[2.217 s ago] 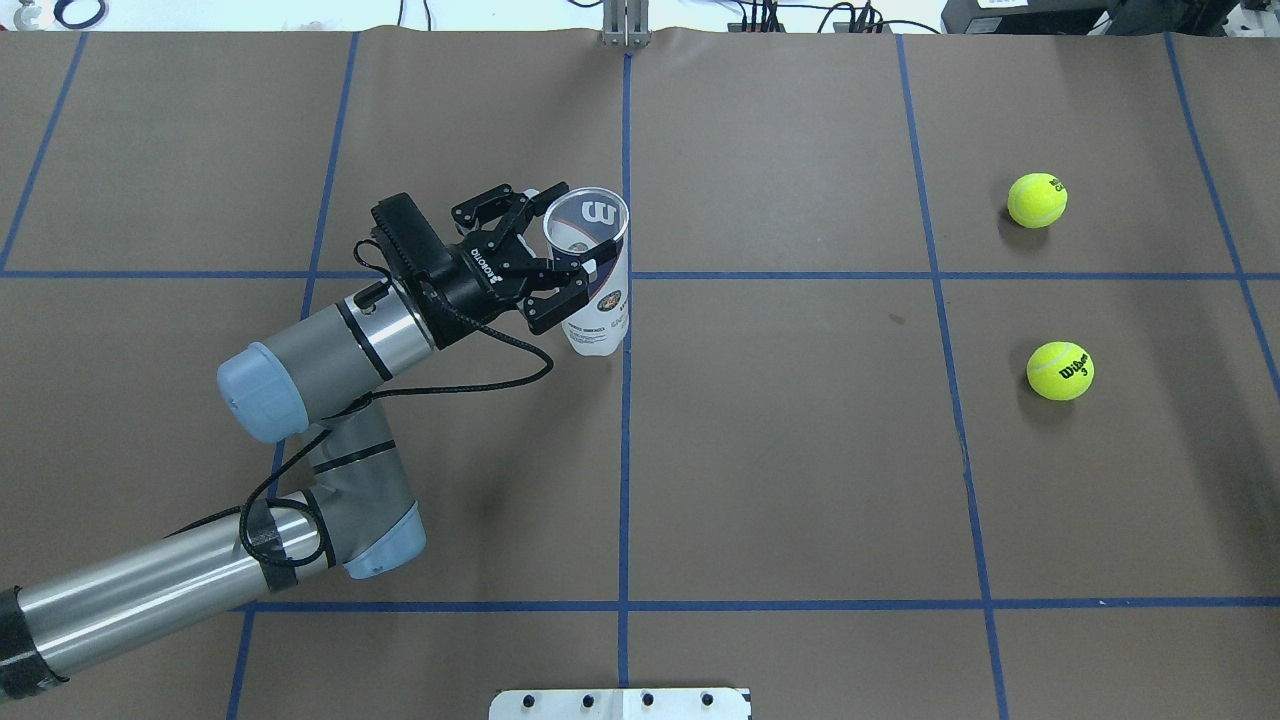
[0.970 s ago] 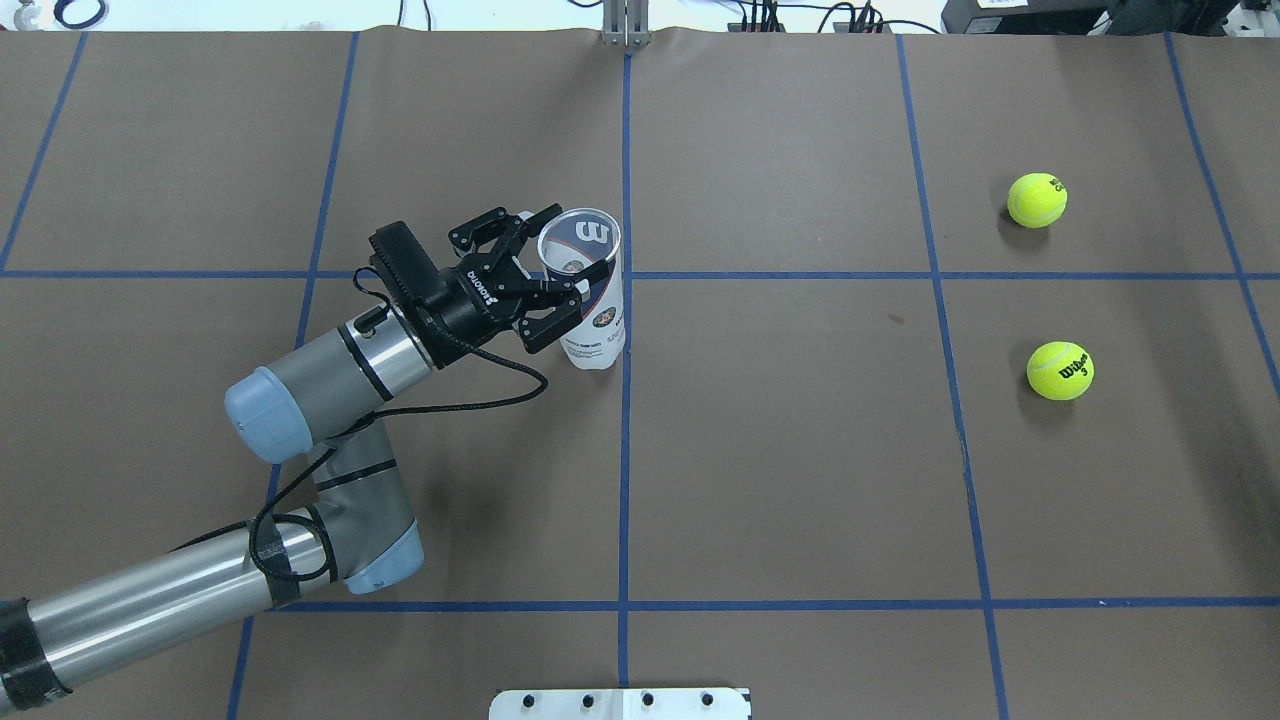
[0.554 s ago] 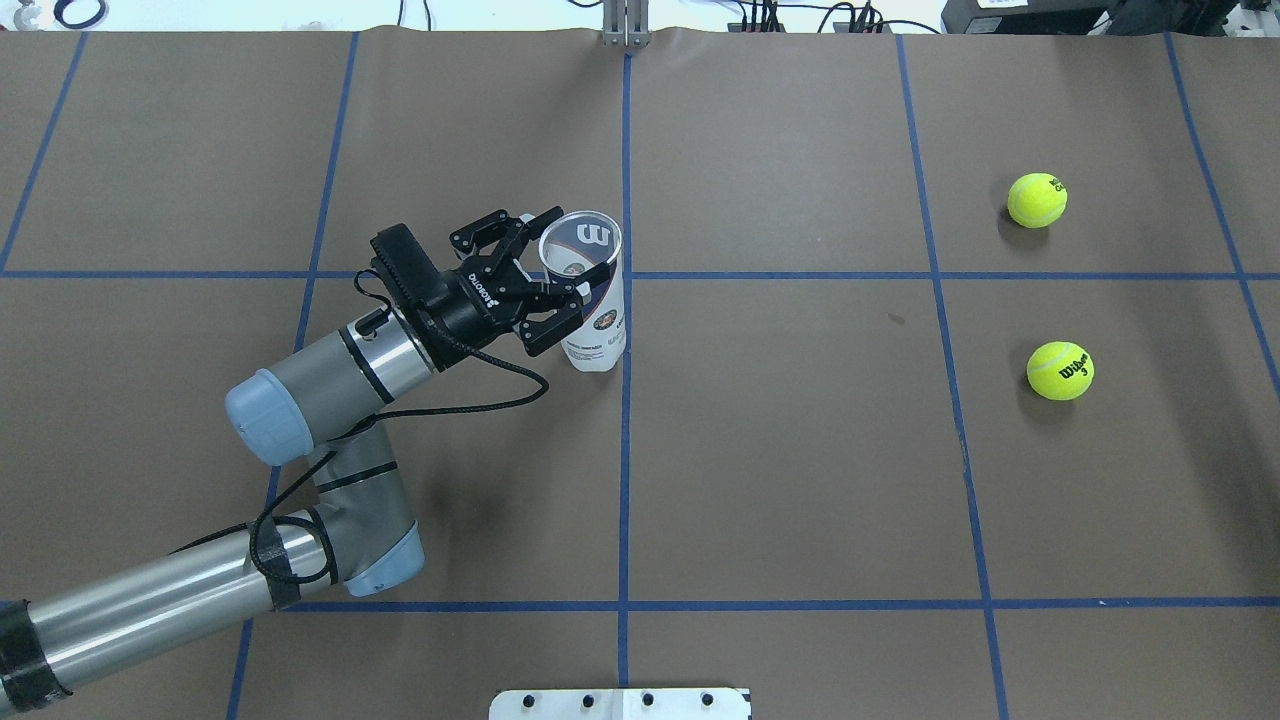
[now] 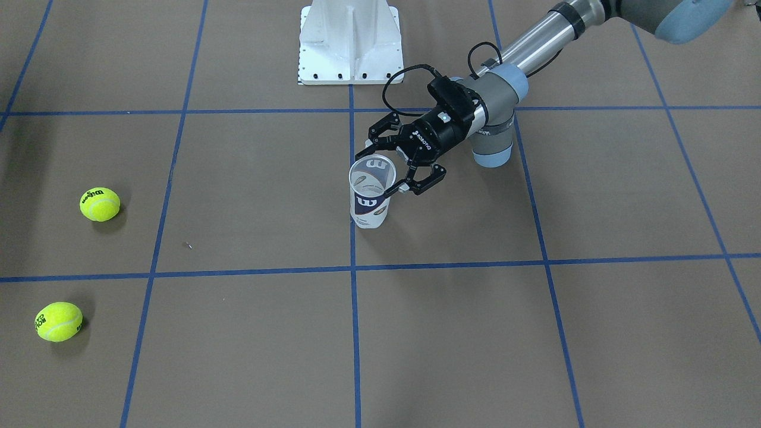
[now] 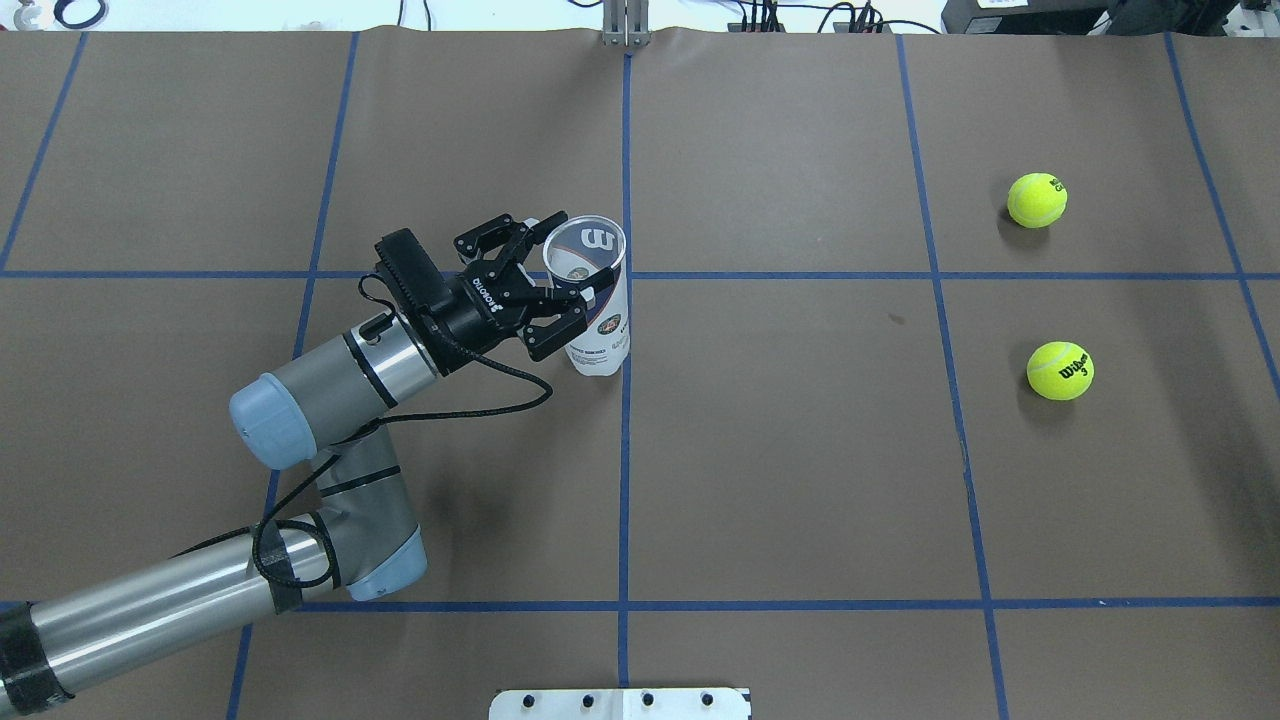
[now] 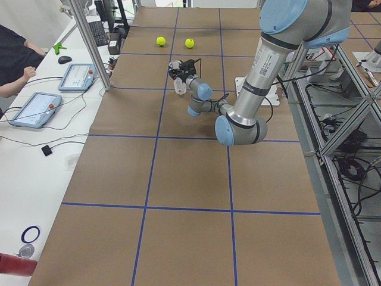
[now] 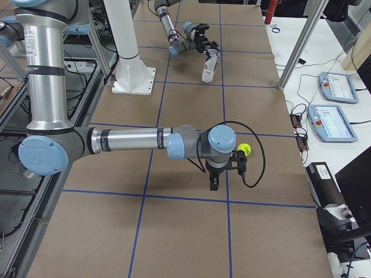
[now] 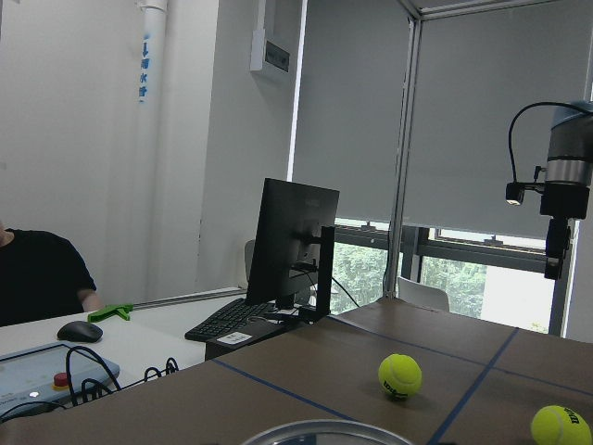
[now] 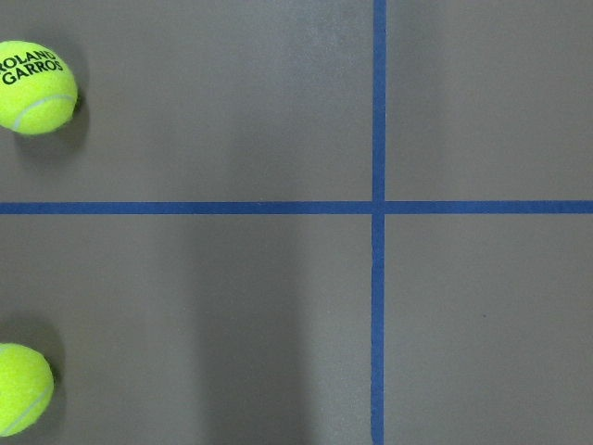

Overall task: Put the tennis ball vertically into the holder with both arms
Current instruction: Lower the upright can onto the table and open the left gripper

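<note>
Left gripper [image 5: 568, 255], clamped round upright holder [image 5: 600, 335], has drawn it slightly robotward. Right gripper [image 7: 213, 180]: opening unreadable. Insertion pending.

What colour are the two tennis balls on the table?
The balls are yellow-green with black lettering; the overhead view shows it best.

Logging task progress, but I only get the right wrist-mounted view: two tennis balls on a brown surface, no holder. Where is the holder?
Observer: The holder is near the middle of the table; the left gripper has its fingers on either side of it, just below the rim.
Operator: Any ball in it yet?
Observer: No; from overhead its open top shows no ball inside.
</note>
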Motion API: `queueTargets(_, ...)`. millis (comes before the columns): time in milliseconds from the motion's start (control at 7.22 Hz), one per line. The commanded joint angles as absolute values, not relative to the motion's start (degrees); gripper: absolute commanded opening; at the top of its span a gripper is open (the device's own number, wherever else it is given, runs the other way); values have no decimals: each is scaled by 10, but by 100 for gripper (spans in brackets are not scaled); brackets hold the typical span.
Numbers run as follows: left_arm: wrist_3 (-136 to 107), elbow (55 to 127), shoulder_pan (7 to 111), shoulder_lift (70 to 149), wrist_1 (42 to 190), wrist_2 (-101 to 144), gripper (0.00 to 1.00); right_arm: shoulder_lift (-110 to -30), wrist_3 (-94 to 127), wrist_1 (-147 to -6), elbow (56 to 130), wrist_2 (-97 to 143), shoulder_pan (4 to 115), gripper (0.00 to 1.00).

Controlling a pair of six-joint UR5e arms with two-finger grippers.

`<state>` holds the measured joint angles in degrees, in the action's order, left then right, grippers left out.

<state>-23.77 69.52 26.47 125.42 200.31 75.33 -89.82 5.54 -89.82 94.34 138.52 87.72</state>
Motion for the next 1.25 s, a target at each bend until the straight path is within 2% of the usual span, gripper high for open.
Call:
queueTargets(0,-237,695,265,1253,2004,753,77,-898,55,-898,942,1385,877,99)
queueTargets(416,-237,696,264,1252,2004,753,78,-898,54,-898,942,1384,877,99)
queueTargets(554,-237,696,264,1253,2004,753,85,-897,54,-898,941,1385,877,99)
queueTargets(693,-237,696,265,1252,2004,753,98,-898,54,-898,941,1385,877,99)
queueTargets(1108,-237,696,264,1253,2004,753,99,-896,54,-897,942,1385,877,99)
